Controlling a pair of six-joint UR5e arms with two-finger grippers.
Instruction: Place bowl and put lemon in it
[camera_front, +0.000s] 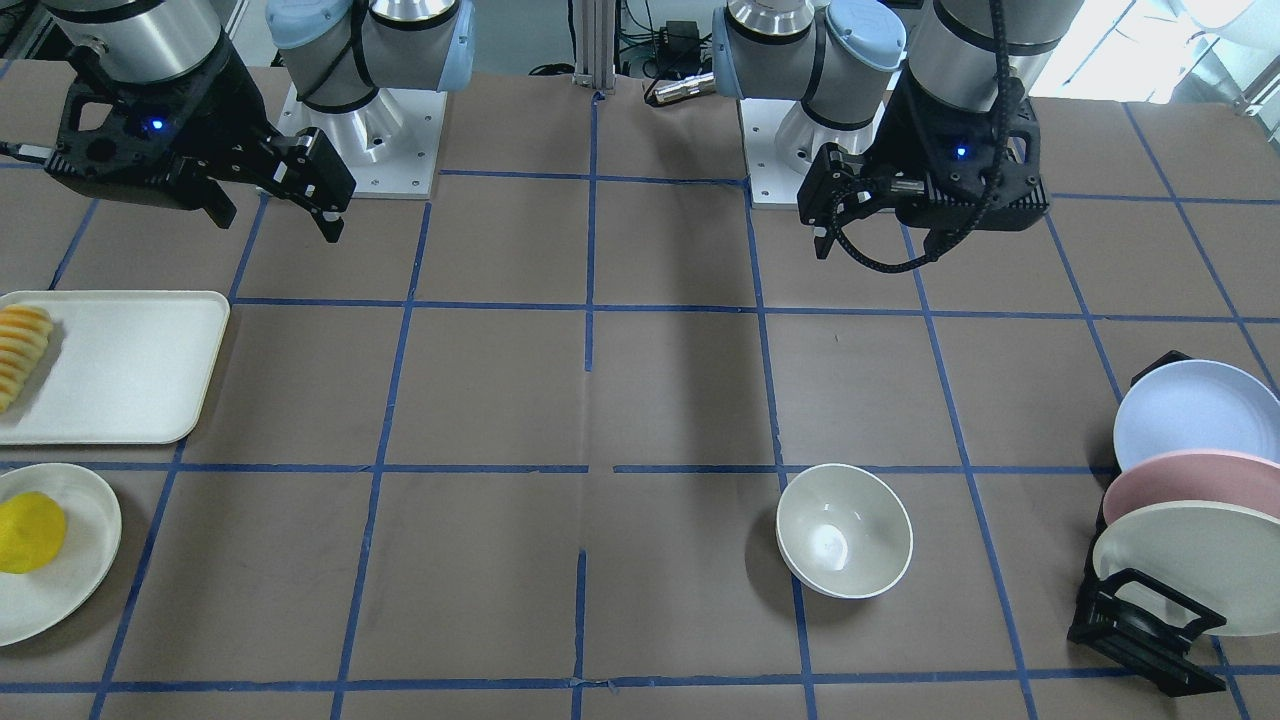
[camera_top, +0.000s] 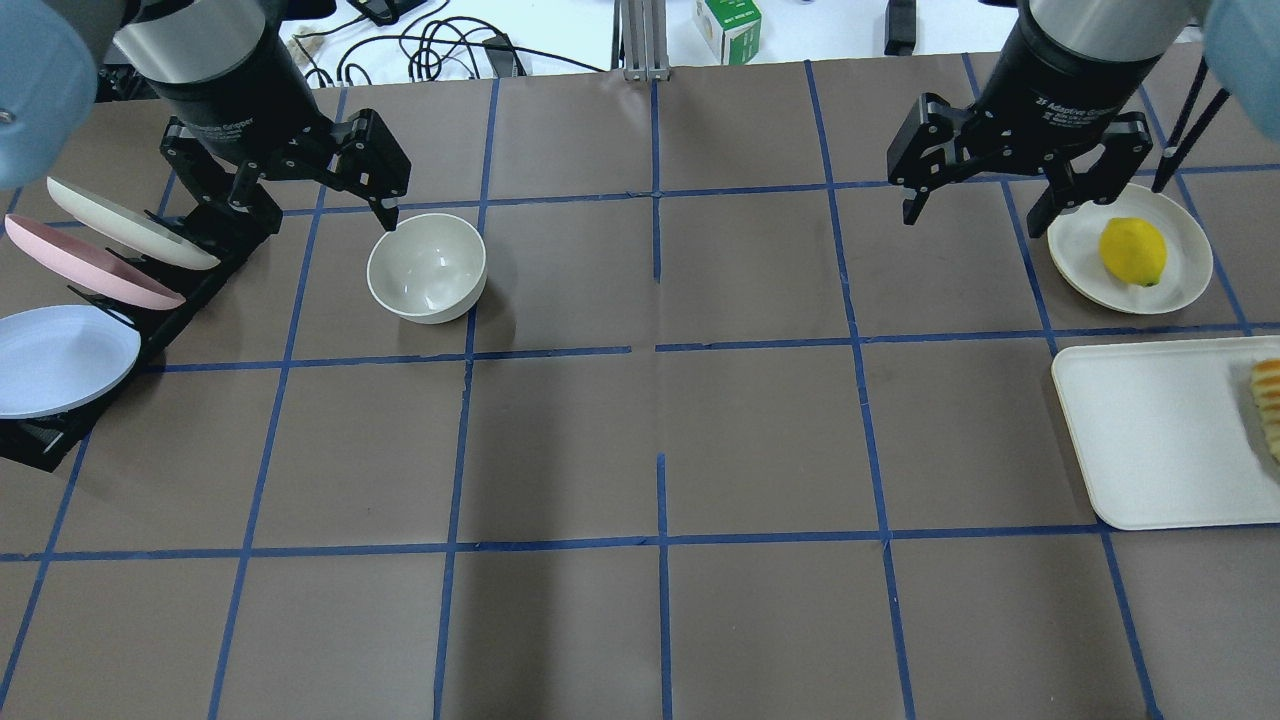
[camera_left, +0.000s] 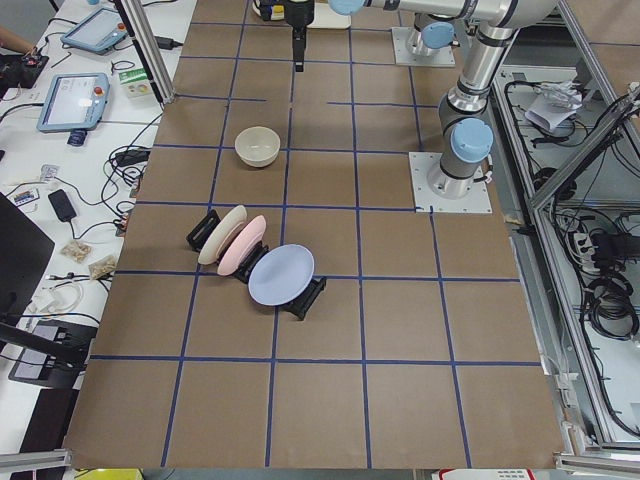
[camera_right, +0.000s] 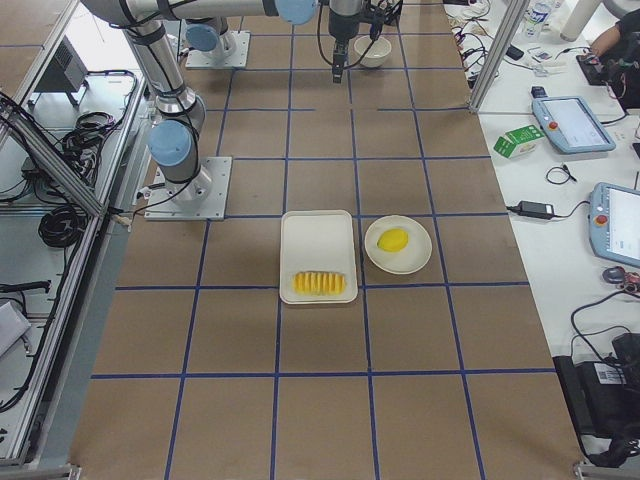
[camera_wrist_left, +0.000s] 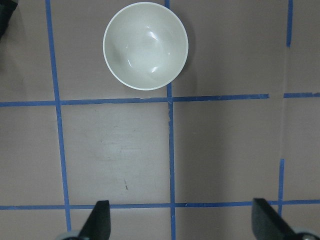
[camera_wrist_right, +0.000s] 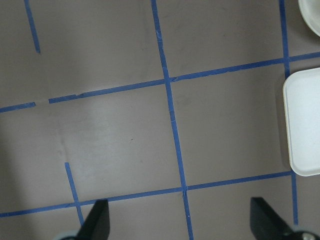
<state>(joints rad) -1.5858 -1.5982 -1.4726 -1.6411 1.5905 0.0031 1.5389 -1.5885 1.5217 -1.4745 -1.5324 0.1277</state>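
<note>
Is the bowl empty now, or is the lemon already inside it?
Empty. The bowl shows only its glossy inside; the lemon lies on a plate.

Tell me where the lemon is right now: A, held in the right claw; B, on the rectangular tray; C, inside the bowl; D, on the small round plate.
D: the lemon lies on the small round plate, far across the table from the bowl, which holds nothing.

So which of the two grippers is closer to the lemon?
The right one. The right gripper hangs open high above the table, on the lemon's side; the left gripper is far on the other side, by the bowl.
</note>
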